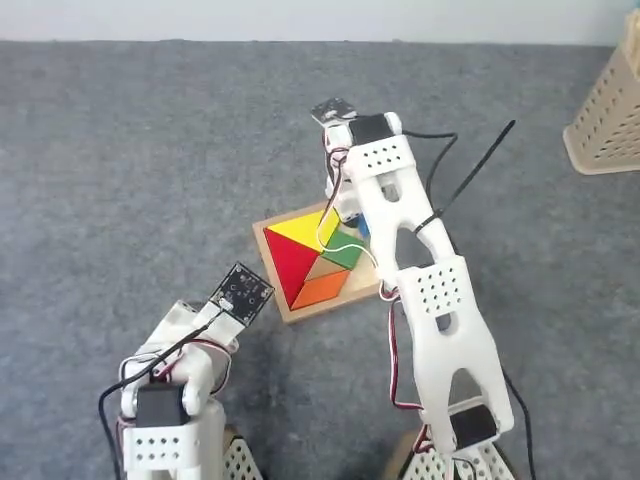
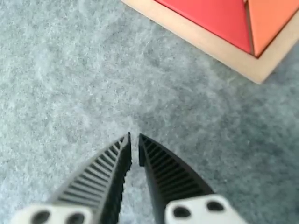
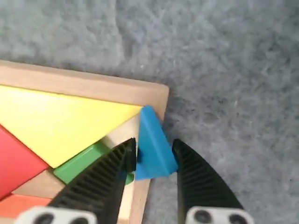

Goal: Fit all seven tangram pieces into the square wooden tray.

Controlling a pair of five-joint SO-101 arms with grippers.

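The square wooden tray [image 1: 271,273] lies mid-table on grey carpet, holding yellow [image 1: 300,228], red [image 1: 285,265], green [image 1: 345,255], orange [image 1: 320,290] and plain tan [image 1: 325,268] pieces. My right gripper [image 3: 154,144] is at the tray's far corner, shut on a blue triangle [image 3: 152,133] that tilts with its point on the tray rim [image 3: 93,84], next to the yellow piece [image 3: 56,121] and green piece [image 3: 79,165]. My left gripper [image 2: 134,137] hangs shut and empty over carpet, short of the tray's near corner [image 2: 243,65], where the red piece [image 2: 210,18] and orange piece [image 2: 271,18] lie.
A beige perforated container [image 1: 610,110] stands at the back right edge. The right arm [image 1: 430,290] stretches over the tray's right side with its cables. Open carpet surrounds the tray on the left and far sides.
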